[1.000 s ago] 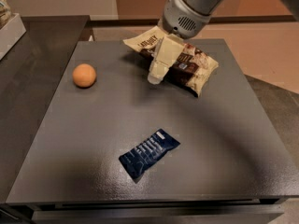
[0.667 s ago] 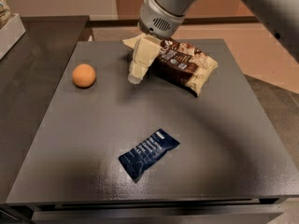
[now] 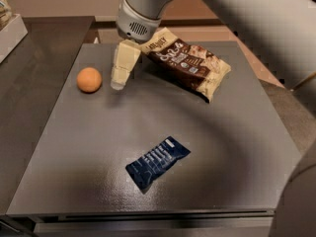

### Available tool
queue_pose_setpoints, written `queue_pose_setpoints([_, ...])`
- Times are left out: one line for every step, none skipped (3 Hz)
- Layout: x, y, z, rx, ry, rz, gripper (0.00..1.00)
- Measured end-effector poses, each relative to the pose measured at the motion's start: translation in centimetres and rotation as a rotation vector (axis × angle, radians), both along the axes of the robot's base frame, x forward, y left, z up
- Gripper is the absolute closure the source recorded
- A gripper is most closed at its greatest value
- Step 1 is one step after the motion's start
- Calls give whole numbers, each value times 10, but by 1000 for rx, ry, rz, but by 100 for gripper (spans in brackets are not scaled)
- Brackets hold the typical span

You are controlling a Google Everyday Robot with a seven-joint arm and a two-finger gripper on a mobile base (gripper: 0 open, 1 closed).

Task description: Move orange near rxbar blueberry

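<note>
Just beside the orange [image 3: 89, 79], the gripper [image 3: 118, 84], empty, its openness unclear; rxbar blueberry [image 3: 158, 163] well apart.

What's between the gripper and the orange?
Only a narrow strip of bare table; the gripper hangs just beside the orange, in the camera view.

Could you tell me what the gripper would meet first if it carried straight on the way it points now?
Probably the bare table top close beside the orange: the gripper points down next to the fruit, not at it, though depth is unclear.
</note>
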State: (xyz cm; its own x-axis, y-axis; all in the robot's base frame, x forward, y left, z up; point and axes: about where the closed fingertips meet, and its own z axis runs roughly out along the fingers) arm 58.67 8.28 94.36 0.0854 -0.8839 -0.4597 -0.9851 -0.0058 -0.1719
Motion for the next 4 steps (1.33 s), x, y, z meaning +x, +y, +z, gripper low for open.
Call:
queue_pose_setpoints([11,30,-15,-4,16,38,0])
queue_pose_setpoints([21,48,-33,-13,30,40,0])
queue_pose_setpoints([44,64,-62,-43,26,-10,0])
queue_pose_setpoints([50,75,-71,-49,36,-9,0])
